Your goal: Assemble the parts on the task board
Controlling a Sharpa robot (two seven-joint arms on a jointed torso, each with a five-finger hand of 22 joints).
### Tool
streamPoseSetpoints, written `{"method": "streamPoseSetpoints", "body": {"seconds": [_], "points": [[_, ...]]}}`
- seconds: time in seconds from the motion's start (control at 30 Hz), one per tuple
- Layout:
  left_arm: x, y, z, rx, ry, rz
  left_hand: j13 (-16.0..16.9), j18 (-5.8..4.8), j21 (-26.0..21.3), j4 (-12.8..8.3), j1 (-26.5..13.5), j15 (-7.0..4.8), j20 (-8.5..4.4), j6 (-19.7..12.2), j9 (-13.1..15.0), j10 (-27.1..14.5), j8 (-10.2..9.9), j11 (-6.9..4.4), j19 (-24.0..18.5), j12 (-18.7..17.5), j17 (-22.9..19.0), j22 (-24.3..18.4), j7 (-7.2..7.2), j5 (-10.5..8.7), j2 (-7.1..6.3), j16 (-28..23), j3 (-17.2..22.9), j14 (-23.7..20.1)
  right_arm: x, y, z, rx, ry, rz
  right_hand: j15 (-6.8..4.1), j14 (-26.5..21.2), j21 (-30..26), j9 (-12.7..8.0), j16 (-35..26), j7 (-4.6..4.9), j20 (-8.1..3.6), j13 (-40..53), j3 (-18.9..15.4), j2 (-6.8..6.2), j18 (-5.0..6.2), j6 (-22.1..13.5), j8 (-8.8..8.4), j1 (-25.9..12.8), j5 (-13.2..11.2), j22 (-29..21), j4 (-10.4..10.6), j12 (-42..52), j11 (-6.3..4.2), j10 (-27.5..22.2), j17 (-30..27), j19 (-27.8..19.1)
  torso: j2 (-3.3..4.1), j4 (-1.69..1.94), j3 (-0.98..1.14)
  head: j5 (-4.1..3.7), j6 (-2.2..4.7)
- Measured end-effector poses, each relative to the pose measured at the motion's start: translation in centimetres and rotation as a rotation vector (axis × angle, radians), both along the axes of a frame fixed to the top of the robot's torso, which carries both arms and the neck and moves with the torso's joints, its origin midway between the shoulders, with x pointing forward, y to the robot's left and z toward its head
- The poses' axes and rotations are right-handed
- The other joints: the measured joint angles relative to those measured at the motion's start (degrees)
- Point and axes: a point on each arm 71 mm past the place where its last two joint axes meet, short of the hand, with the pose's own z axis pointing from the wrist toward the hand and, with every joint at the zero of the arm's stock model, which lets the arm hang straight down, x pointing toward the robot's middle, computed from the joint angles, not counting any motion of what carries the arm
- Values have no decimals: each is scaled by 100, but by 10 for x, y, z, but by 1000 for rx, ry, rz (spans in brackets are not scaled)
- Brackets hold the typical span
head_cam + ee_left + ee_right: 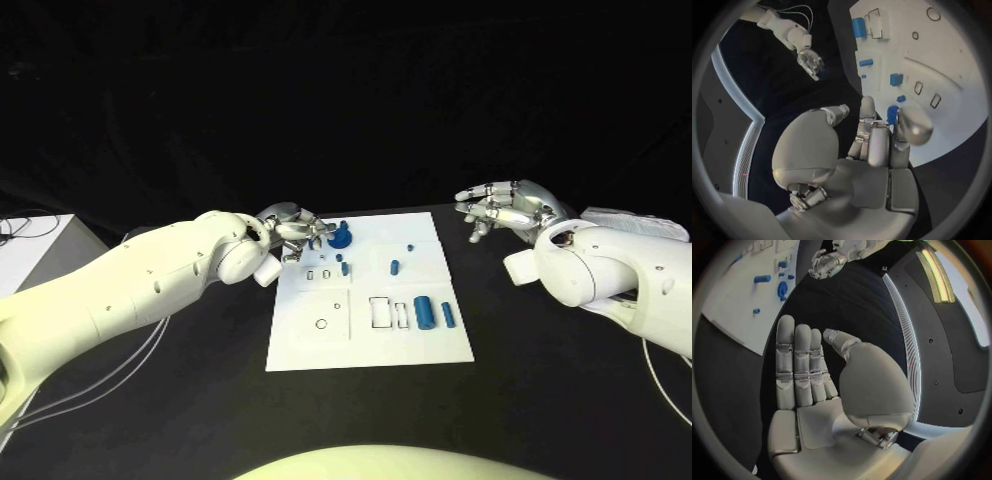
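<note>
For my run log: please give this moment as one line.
left hand: open, over task board far-left corner | right hand: open, beside board | parts: on board

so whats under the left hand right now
The left hand hovers over the far left corner of the task board, beside small blue parts. Whatever lies directly beneath its fingers is hidden.

Robot lab: black-draped bench [577, 400], white task board [368, 345], loose cables [22, 225]

A black table [173, 400] spreads beneath the left hand [293, 228] and right hand [502, 208]. Black drapery [346, 90] hangs behind both. White furniture [32, 245] stands outside the left hand.
</note>
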Motion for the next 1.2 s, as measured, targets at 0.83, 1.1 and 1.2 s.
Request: {"method": "streamPoseSetpoints", "body": {"seconds": [0.83,1.1,1.2], "points": [[27,-49,13,613,199,-246,2548,-96,1241,45,-504,22,101,-228,612,597,203,24,-163,1945,3,1496,42,0,221,624,-110,18,1,12,3,-349,-129,112,-102,795,4536,458,4710,-95,-139,5197,10,105,-706,74,184,-216,410,5534,340,5741,-117,1274,3286,915,14,11,-12,-36,-114],[29,-60,13,664,207,-273,2590,-95,1328,45,-602,22,124,-228,684,597,220,24,-141,1974,3,1609,42,0,259,651,-110,18,1,16,5,-370,-145,109,-102,795,4453,462,4709,-42,-118,5196,10,74,-706,20,112,-246,410,5402,340,5741,-100,1291,3285,935,20,8,-14,-29,-154],[30,-61,13,676,211,-278,2590,-95,1328,62,-784,22,124,-249,716,597,230,24,-141,1974,2,1617,21,0,267,651,-127,18,1,16,6,-375,-149,105,-102,795,4453,462,4708,-35,-118,5196,10,49,-706,-28,80,-270,410,5388,340,5741,-99,1291,3284,935,20,8,-13,-28,-168]]}}
